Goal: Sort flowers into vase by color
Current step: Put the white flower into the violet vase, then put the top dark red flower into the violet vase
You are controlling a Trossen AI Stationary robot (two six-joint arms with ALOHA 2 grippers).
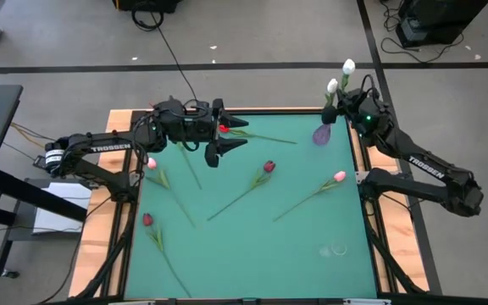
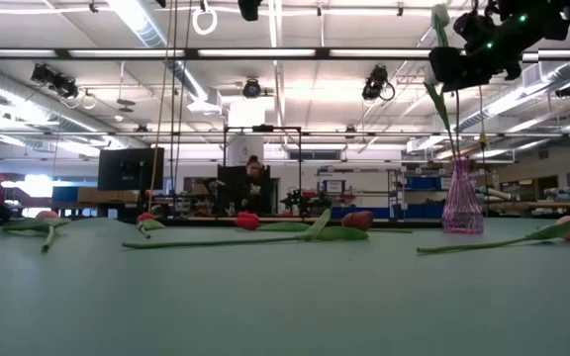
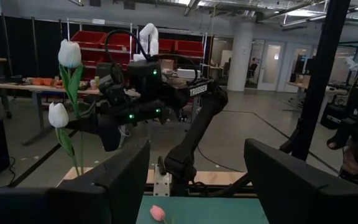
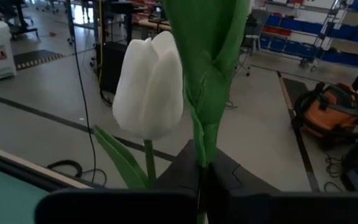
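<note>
My right gripper (image 1: 342,102) (image 2: 453,67) is raised over the far right corner, shut on a white tulip (image 1: 348,65) (image 3: 69,53) above the purple vase (image 1: 322,134) (image 2: 461,198). A second white tulip (image 1: 332,85) (image 4: 149,87) stands next to it, its stem going down toward the same vase. My left gripper (image 1: 231,131) (image 3: 197,180) is open above the far middle of the table, over a red tulip's head (image 1: 224,129); nothing lies between its fingers. Dark red (image 1: 268,167) (image 1: 147,219) and pink (image 1: 339,176) (image 1: 151,163) tulips lie flat on the green mat. My right gripper pinches the white tulip's green stem (image 4: 205,140), just below its leaves, between the two fingers (image 4: 185,171). The fingers come level, across the stem. The tulip stands upright with its head above the gripper, and its stem runs down into the purple vase's mouth (image 2: 460,163).
A faint clear glass (image 1: 337,248) stands near the near right corner. The mat's wooden frame (image 1: 100,220) edges the table. Open mat lies between the tulips in the near middle (image 1: 252,254). A person (image 2: 253,183) sits far behind the table.
</note>
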